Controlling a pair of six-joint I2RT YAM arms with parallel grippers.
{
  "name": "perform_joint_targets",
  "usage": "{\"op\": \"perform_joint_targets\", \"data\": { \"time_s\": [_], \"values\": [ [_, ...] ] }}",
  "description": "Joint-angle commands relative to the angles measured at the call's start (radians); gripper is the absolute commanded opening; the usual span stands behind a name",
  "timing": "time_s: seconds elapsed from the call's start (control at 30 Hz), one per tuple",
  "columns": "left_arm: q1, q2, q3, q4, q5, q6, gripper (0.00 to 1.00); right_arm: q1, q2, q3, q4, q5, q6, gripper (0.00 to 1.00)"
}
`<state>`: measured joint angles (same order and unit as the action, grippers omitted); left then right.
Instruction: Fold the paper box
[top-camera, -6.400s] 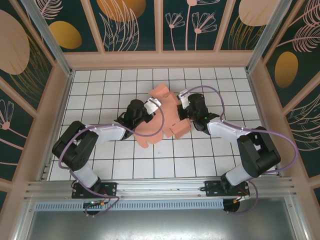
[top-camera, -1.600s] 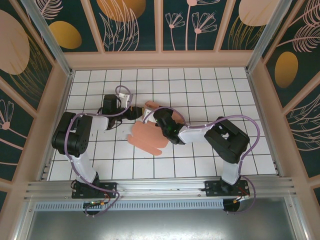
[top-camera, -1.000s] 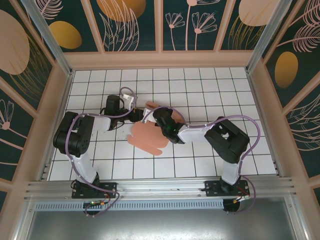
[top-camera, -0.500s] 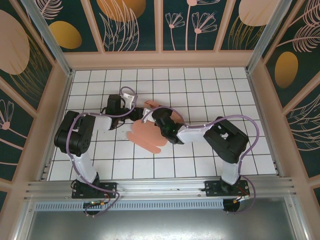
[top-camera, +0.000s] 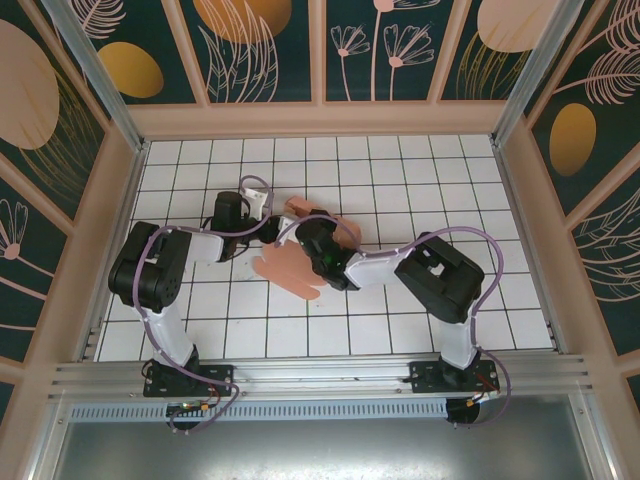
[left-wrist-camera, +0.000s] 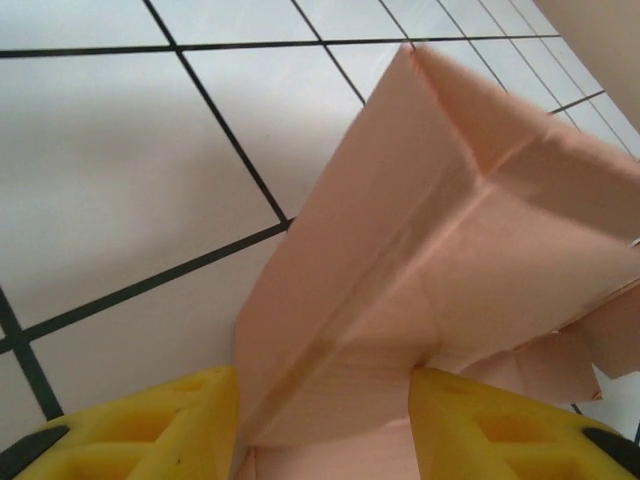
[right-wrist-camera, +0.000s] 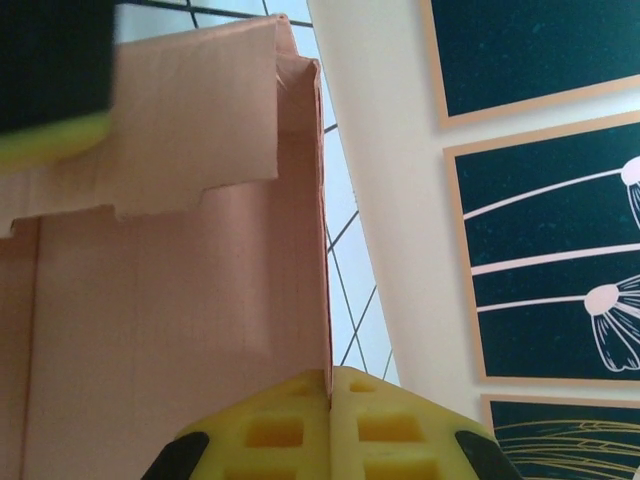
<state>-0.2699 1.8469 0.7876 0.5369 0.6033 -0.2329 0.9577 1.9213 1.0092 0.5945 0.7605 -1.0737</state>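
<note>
Nearest the arm bases, bare white-tiled table (top-camera: 400, 320), then the salmon-pink paper box (top-camera: 285, 268) left of centre, partly folded, rounded flaps flat on the tiles, far side raised. Over the box's right part, right hand (right-wrist-camera: 330, 385), clenched tight on the thin edge of an upright wall, card pinched in the seam between its yellow fingers (right-wrist-camera: 390, 425). Farther back at the box's far-left end, left hand (left-wrist-camera: 325, 420), roughly half spread, opening around a folded-over wall section between both yellow pads (left-wrist-camera: 130, 430).
</note>
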Motion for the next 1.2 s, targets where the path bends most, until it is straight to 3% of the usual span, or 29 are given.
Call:
{"op": "perform_joint_targets", "data": {
  "time_s": [0.0, 0.47, 0.77, 0.9, 1.17],
  "values": [
    [-0.006, -0.017, -0.02, 0.034, -0.018, 0.004, 0.48, -0.001, 0.018, 0.056, -0.051, -0.004, 0.053, 0.0],
    [-0.005, 0.007, 0.026, -0.014, -0.028, 0.053, 0.48, -0.003, -0.002, 0.064, -0.129, -0.078, 0.088, 0.0],
    [-0.005, 0.014, 0.024, -0.004, -0.062, 0.047, 0.48, -0.002, -0.013, 0.163, -0.343, -0.183, 0.188, 0.0],
    [-0.006, 0.018, 0.02, 0.01, -0.064, 0.039, 0.46, 0.007, 0.014, 0.142, -0.24, -0.099, 0.097, 0.0],
    [-0.005, 0.023, 0.009, 0.045, -0.055, 0.012, 0.43, 0.014, 0.069, 0.044, 0.131, 0.006, -0.108, 0.0]
  ]
}}
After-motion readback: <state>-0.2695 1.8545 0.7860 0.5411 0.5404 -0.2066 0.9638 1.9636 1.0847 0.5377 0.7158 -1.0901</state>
